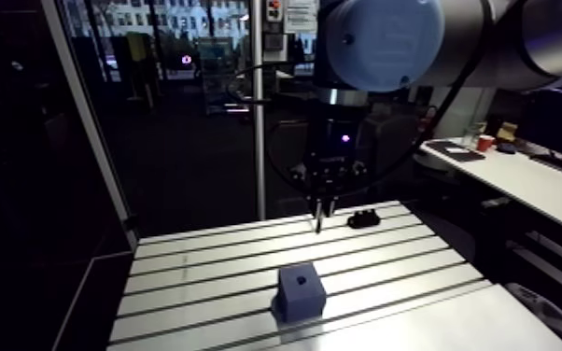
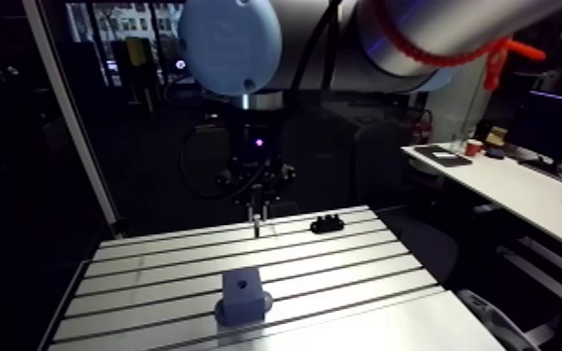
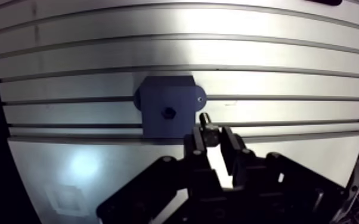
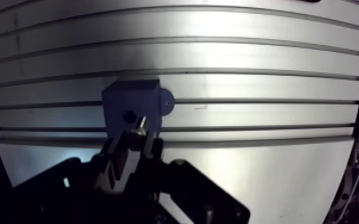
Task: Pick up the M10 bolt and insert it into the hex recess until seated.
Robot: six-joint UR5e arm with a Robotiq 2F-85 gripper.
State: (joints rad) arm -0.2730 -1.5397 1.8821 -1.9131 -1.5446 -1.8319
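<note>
Slotted table [image 1: 415,280] below me, blue block [image 1: 301,290] sitting on it. I'm hovering a bit beyond the block. My gripper [image 3: 212,138] is pinching the M10 bolt [image 3: 206,123], one end poking past the fingertips. Steel, so I'd guess stiff, dense and slick on the threads. Best clamped square across the shank. Hex recess [image 3: 169,111] on top looks open.

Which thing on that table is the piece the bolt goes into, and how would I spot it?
Start at the slotted aluminium table: roughly mid-table stands a blue block on a flat rounded base. It has a small dark recess in its top face, unlike the low black part at the far edge or the bolt clamped in the gripper.
</note>
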